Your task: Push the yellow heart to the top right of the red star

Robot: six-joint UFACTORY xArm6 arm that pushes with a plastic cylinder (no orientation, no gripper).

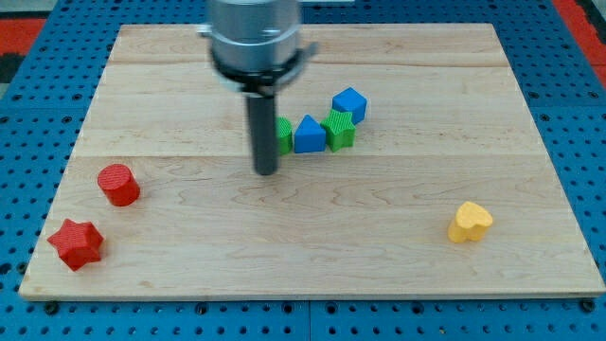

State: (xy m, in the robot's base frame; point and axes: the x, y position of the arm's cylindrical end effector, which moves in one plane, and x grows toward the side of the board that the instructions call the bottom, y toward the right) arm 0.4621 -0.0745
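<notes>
- Blue pegboard frames a pale wooden board that fills most of the view.
- My tip sits on the wood a little left of the view's centre, at the end of the dark rod that hangs from the grey arm housing at the view's top.
- I have no jaws on this rig to spread or press together, only the bare rod; it holds nothing.
- Just right of the rod is a cluster of four blocks: a green block partly hidden behind the rod, a blue block with a peaked top touching it, a second green block, and a blue cube-like block at the cluster's upper right.
- I cannot tell whether the rod touches the hidden green block.
- The yellow heart lies alone toward the view's lower right, well apart from my tip and from the cluster.
- The red star is near the lower left corner, across the board from the heart.
- A red cylinder stands just above and right of the star, not touching it.
</notes>
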